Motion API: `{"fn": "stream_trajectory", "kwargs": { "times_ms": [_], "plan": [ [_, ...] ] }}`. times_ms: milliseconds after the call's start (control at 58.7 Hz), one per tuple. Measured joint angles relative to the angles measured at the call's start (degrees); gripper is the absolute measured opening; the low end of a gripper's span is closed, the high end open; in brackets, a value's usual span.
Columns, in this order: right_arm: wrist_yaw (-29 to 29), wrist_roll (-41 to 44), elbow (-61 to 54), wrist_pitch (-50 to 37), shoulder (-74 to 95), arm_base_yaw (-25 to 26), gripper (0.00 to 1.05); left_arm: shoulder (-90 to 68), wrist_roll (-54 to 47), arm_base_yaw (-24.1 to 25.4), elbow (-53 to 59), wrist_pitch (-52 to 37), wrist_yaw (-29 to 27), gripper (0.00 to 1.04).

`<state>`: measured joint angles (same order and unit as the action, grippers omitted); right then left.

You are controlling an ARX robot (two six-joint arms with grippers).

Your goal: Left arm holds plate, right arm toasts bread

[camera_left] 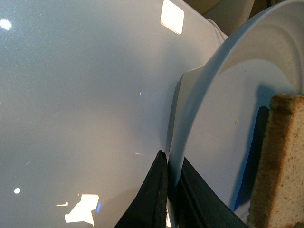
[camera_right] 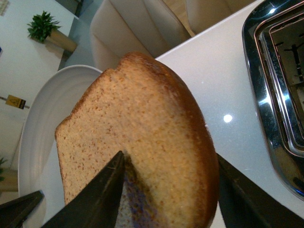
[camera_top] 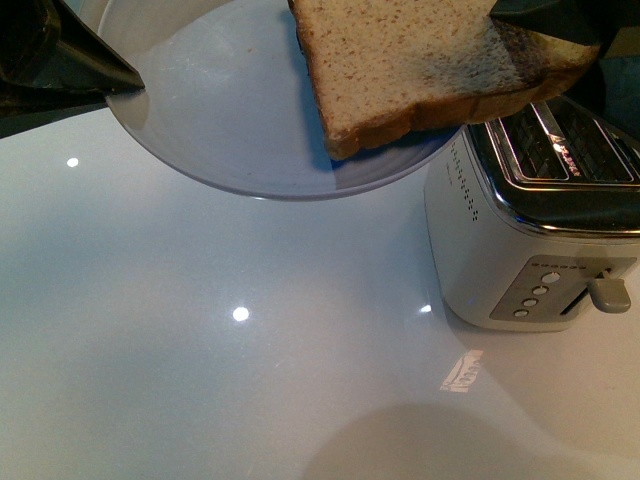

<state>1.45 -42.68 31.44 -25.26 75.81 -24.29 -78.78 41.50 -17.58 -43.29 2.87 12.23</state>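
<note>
The pale blue-grey plate hangs above the table at the top of the front view. My left gripper, a black wedge, is shut on its left rim. In the left wrist view the plate's rim runs between the two dark fingers of the left gripper. The bread, a tan speckled slice with a brown crust, is held over the plate's right part, beside the toaster. My right gripper is shut on it. In the right wrist view the right gripper clamps the bread across its flat faces, with the plate behind.
A white and chrome two-slot toaster stands at the right on the glossy white table, its lever and buttons facing me. Its slots show open in the right wrist view. Beige chairs stand beyond the table's far edge.
</note>
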Motion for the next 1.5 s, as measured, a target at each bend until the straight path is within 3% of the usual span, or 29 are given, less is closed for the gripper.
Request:
{"fn": "stream_trajectory", "kwargs": {
  "times_ms": [222, 324, 665, 1074, 1500],
  "plan": [
    [0.26, 0.22, 0.20, -0.20, -0.87, -1.03, 0.14, 0.00, 0.00, 0.00, 0.00, 0.02, -0.17, 0.03],
    [0.70, 1.25, 0.33, 0.44, -2.73, -1.36, 0.04, 0.00, 0.02, 0.00, 0.00, 0.02, -0.09, 0.03],
    [10.08, 11.30, 4.33, 5.42, -16.06, 3.13, 0.03, 0.00, 0.24, 0.00, 0.00, 0.02, 0.02, 0.03],
    [19.32, 36.57, 7.10, 9.44, -10.47, 4.55, 0.03, 0.00, 0.33, 0.00, 0.00, 0.02, 0.13, 0.03],
    [21.51, 42.58, 8.31, 5.68, 2.08, 4.46, 0.03, 0.00, 0.35, 0.00, 0.00, 0.02, 0.15, 0.03]
  ]
}}
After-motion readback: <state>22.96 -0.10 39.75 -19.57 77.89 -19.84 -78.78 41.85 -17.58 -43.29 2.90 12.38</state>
